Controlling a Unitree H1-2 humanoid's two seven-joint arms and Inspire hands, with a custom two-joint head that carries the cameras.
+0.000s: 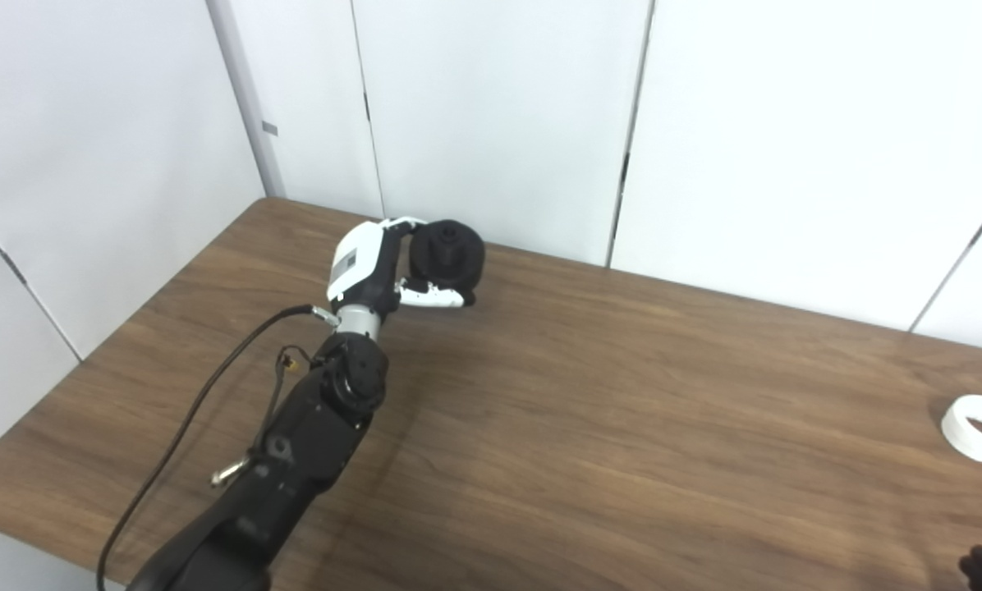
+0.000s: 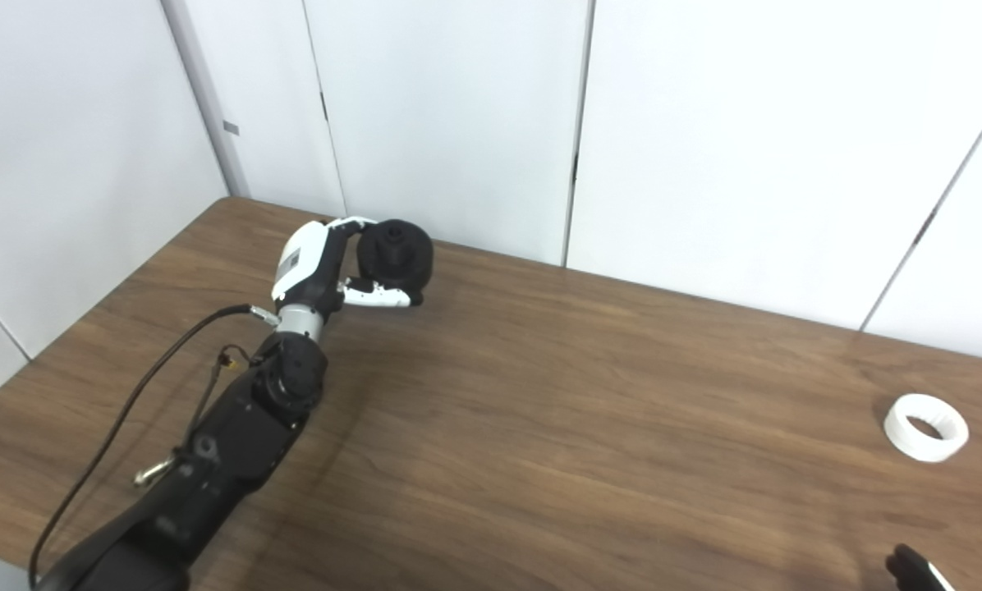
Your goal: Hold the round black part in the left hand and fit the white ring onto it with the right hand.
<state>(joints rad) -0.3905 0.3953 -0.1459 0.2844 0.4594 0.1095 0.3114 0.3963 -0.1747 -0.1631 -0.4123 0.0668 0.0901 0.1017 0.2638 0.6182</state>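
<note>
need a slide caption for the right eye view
Left hand grips the round black part while the white ring lies far right on the table.

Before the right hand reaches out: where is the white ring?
The white ring lies flat on the table near its right edge, far from the round black part in the left hand.

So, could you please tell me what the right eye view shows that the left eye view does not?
Only the right eye view shows the white ring whole, and a white streak on the right hand. Only the left shows the ring cut off by the picture's edge. Both show the left hand closed on the black part above the table.
</note>
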